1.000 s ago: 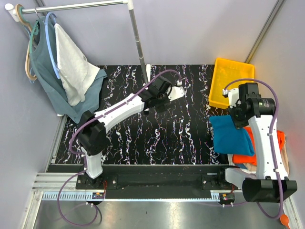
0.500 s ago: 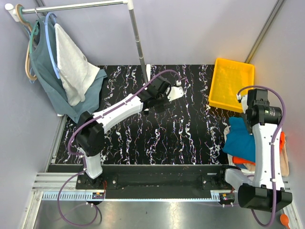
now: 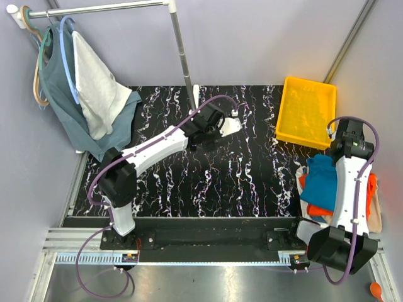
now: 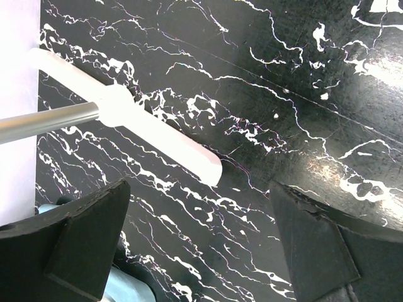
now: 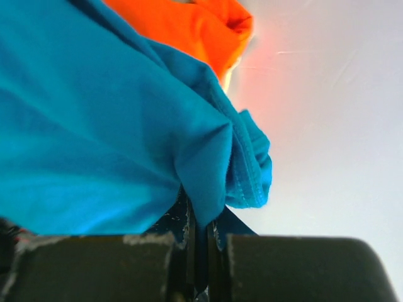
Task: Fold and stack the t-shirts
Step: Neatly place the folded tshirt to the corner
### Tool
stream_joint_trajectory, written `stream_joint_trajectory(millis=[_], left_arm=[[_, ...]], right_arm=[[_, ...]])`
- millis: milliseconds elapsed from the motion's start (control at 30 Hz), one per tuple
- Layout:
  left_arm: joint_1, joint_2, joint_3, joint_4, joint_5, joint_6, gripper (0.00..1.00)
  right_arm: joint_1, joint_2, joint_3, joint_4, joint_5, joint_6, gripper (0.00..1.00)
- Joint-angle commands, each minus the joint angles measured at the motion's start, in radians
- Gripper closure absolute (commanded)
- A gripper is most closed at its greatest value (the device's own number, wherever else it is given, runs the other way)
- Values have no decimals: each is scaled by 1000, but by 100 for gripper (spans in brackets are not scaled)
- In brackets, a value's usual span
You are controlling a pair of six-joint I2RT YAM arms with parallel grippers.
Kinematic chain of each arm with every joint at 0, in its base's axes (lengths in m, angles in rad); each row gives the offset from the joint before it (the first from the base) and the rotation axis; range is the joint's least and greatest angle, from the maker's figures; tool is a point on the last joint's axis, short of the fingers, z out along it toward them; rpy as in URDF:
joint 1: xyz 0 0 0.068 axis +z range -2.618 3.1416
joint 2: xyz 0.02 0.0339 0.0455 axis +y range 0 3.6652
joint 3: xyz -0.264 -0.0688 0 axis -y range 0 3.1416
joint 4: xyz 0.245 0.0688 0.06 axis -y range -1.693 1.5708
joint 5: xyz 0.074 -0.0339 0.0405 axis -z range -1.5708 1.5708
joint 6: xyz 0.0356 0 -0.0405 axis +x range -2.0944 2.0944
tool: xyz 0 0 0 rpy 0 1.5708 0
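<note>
Teal cloth is bunched between the closed fingers of the right gripper [image 5: 201, 229], which pinches a small tuck of the teal shirt [image 3: 320, 184]. That shirt lies on the heap at the right edge of the table [image 3: 252, 182], over the orange shirt [image 3: 372, 187] and a cream shirt [image 3: 377, 212]. With so little cloth pinched, a pull could slip it free or drag the orange shirt along. Farther out, the left gripper [image 4: 198, 189] hovers empty over bare tabletop, jaws wide apart, near the rack's white foot [image 4: 157, 135]. The yellow tray [image 3: 306, 110] sits beyond. Only the right wrist view shows the pinch, which the arm hides from overhead; only the overhead view shows the whole heap.
</note>
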Motion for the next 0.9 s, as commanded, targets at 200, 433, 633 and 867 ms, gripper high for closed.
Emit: stream_joint_trajectory(millis=[200, 433, 633, 867], left_arm=[[0, -80, -35, 69, 42, 18, 1], [-1, -89, -61, 78, 47, 28, 1], [0, -89, -76, 90, 64, 20, 1], [0, -80, -79, 93, 62, 20, 1]], right_arm=[[-90, 76, -117, 256, 138, -143, 100], [-180, 155, -180, 393, 158, -212, 100], [-217, 202, -212, 477, 155, -240, 100], [-224, 268, -234, 578, 174, -253, 100]])
